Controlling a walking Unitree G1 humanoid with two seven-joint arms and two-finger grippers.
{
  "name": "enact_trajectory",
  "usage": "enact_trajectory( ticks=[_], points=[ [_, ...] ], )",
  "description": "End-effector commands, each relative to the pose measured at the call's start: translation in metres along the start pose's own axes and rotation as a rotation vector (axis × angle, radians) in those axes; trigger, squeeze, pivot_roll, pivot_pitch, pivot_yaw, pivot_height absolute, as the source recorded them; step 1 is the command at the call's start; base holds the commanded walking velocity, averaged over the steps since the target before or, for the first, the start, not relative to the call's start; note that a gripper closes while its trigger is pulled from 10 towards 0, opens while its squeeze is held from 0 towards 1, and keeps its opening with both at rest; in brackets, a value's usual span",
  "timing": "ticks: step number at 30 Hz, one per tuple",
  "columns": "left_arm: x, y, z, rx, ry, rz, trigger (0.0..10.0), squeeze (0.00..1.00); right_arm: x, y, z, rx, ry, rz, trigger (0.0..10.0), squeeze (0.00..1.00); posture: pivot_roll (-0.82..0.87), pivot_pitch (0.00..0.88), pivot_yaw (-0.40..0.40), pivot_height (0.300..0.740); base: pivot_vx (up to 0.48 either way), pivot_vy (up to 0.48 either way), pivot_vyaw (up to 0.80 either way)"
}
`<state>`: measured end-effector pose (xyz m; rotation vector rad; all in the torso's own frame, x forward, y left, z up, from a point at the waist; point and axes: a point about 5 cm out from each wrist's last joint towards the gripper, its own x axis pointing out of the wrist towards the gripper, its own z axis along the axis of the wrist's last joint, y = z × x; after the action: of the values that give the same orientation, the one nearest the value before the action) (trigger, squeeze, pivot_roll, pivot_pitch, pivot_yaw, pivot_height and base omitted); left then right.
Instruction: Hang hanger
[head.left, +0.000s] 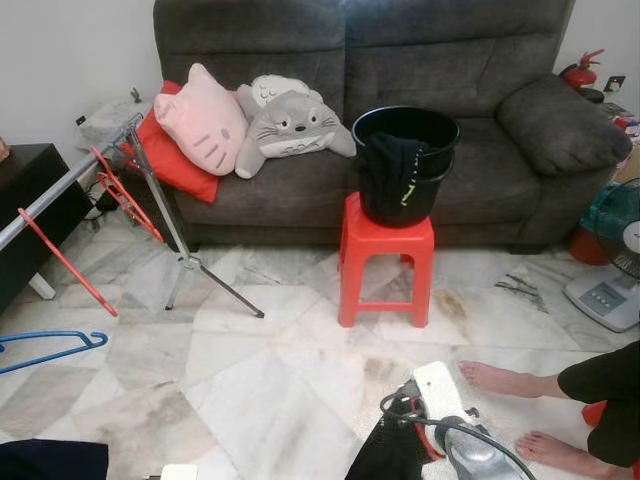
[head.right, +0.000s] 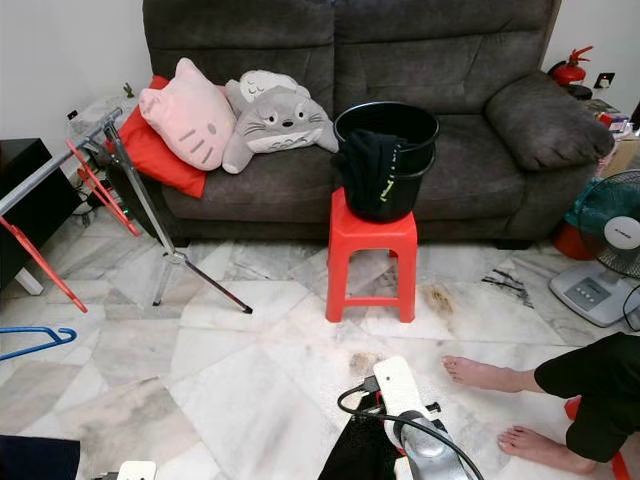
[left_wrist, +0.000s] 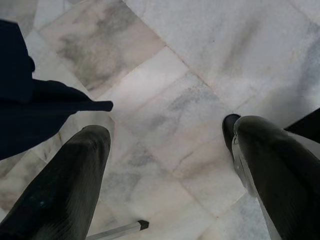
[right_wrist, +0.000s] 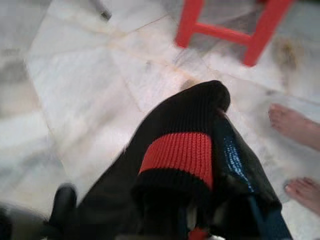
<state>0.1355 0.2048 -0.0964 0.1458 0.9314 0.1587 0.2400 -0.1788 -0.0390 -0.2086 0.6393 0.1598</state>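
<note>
A black knit garment (right_wrist: 175, 150) with a red stripe is draped over my right gripper (right_wrist: 195, 220), which is shut on it; a glossy bluish finger of the gripper shows beside the cloth. The same garment (head.left: 385, 455) hangs below my right arm (head.left: 445, 420) at the bottom centre. At the left stands a drying rack (head.left: 70, 180) with red hangers (head.left: 62, 262) and a blue hanger (head.left: 50, 350) on its rail. My left gripper (left_wrist: 170, 165) is open over the marble floor, next to dark navy cloth (left_wrist: 30, 110).
A red stool (head.left: 385, 260) carrying a black bucket (head.left: 405, 150) of dark clothes stands before the grey sofa (head.left: 480, 60). A person's bare feet (head.left: 500, 378) are at the right, with a fan (head.left: 615, 260) behind. The rack's leg (head.left: 215, 280) reaches onto the floor.
</note>
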Motion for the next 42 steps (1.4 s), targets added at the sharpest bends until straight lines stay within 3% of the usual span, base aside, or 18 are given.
enact_trajectory(
  ticks=[1,3,4,9,18,24,42],
  points=[
    [0.0,0.004,0.0,-0.003,-0.004,0.022,10.0,0.0,0.001,-0.004,0.009,0.041,-0.065,-0.043,10.0,0.0,-0.16,0.0,0.093,0.74,0.0,0.0,0.0],
    [0.0,0.004,0.0,-0.003,-0.004,0.022,10.0,0.0,0.001,-0.004,0.009,0.047,-0.068,-0.043,10.0,0.0,-0.16,0.0,0.093,0.74,0.0,0.0,0.0],
    [-0.001,0.004,-0.002,0.004,-0.003,0.03,10.0,0.0,-0.01,-0.016,0.027,0.068,-0.254,-0.174,10.0,0.0,-0.17,0.0,0.1,0.74,0.0,0.0,0.0],
    [-0.001,0.005,-0.003,0.012,-0.004,0.04,10.0,0.0,-0.032,-0.02,0.035,0.065,-0.403,-0.251,10.0,0.0,-0.17,0.0,0.103,0.74,0.0,0.0,0.0],
    [-0.002,0.005,-0.006,0.013,-0.002,0.046,10.0,0.0,-0.046,-0.018,0.039,0.068,-0.459,-0.272,10.0,0.0,-0.18,0.0,0.106,0.74,0.0,0.0,0.42],
    [-0.003,0.004,-0.007,0.002,0.012,0.04,10.0,0.0,-0.043,-0.011,0.047,0.042,-0.468,-0.238,10.0,0.0,-0.17,0.0,0.104,0.74,0.0,0.0,0.8],
    [-0.002,0.005,-0.006,0.0,0.015,0.032,10.0,0.0,-0.042,-0.011,0.054,0.022,-0.468,-0.229,10.0,0.0,-0.17,0.0,0.103,0.74,0.0,0.0,0.8]
  ],
)
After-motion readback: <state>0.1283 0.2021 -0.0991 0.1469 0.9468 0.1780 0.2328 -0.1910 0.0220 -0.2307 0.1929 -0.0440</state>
